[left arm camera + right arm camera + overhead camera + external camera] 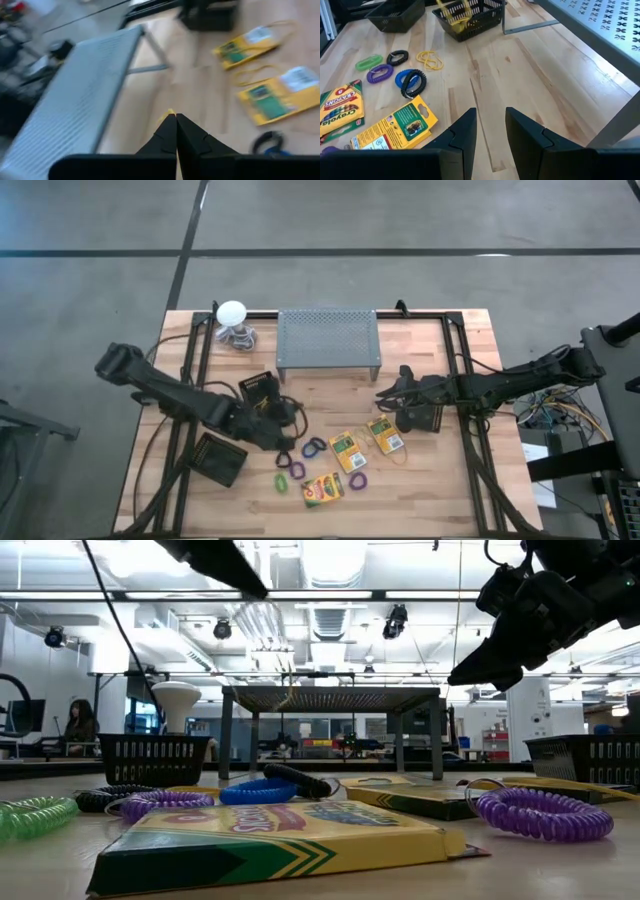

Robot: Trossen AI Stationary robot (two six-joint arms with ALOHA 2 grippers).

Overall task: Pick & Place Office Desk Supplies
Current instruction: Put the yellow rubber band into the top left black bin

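Sorting in progress: three crayon boxes [348, 450], coil loops [314, 447] and rubber bands [430, 59] lie loose near the desk's [440, 490] front edge, centre. Three black baskets: one [262, 391] left of centre, already holding yellow bands, another [219, 459] toward the front-left corner, a third under the right arm. Left end effector [175, 120]: fingers pressed together on a yellow sliver, likely a rubber band, not certain. Right end effector [490, 125]: parted, empty, right of centre. Next move likely calls for release over a basket.
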